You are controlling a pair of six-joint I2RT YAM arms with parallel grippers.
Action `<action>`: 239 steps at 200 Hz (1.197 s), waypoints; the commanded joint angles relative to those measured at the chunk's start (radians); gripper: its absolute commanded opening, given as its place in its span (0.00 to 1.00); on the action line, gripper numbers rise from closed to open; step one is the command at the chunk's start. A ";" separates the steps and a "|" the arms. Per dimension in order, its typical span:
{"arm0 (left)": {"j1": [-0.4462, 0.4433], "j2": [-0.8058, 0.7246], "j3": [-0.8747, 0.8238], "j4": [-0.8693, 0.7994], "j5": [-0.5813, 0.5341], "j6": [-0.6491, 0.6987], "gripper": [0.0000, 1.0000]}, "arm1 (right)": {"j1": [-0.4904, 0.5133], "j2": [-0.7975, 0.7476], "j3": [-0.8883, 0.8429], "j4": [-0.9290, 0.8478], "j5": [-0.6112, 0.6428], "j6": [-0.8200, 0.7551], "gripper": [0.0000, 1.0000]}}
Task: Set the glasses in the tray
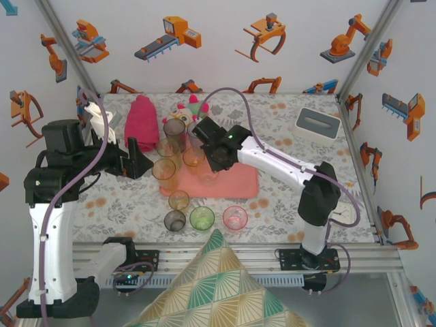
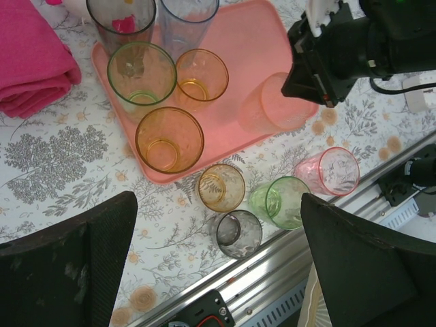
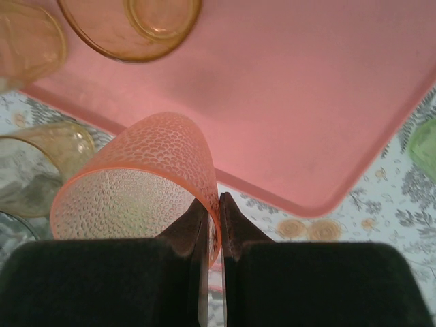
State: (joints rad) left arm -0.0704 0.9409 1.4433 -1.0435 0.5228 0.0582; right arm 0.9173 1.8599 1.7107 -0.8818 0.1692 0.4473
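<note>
The salmon-pink tray lies mid-table with several tall glasses standing on its left part: grey, amber and orange. My right gripper is shut on the rim of a dimpled orange-pink glass, tilted just above the tray's near edge. On the cloth in front of the tray stand short amber, grey, green and pink glasses. My left gripper hangs open left of the tray, holding nothing.
A magenta rolled towel and a plush toy lie at the back left. A white-rimmed grey box sits back right. An aluminium rail runs along the table's near edge, with a patterned cushion below it.
</note>
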 commanded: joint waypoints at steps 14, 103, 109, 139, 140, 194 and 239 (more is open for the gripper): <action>0.004 -0.014 0.000 -0.006 0.030 -0.003 0.97 | 0.025 0.056 0.056 0.043 -0.019 0.031 0.08; 0.004 -0.015 0.002 -0.005 0.039 -0.002 0.97 | 0.036 0.112 0.081 0.072 -0.021 0.044 0.08; 0.004 -0.013 -0.001 -0.006 0.037 -0.002 0.97 | 0.037 0.115 0.083 0.075 -0.022 0.045 0.08; 0.004 -0.017 -0.001 -0.006 0.039 -0.002 0.97 | 0.038 0.138 0.101 0.079 -0.033 0.050 0.08; 0.003 -0.017 -0.001 -0.006 0.039 -0.003 0.97 | 0.038 0.138 0.102 0.079 -0.033 0.050 0.08; 0.004 -0.017 0.003 -0.005 0.039 -0.002 0.97 | 0.048 0.170 0.121 0.084 -0.044 0.056 0.09; 0.004 -0.012 0.009 -0.006 0.040 -0.003 0.97 | 0.051 0.193 0.136 0.083 -0.050 0.054 0.09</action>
State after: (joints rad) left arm -0.0704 0.9344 1.4433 -1.0443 0.5404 0.0586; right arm 0.9611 2.0415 1.8099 -0.8021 0.1230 0.4828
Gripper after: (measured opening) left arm 0.971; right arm 0.106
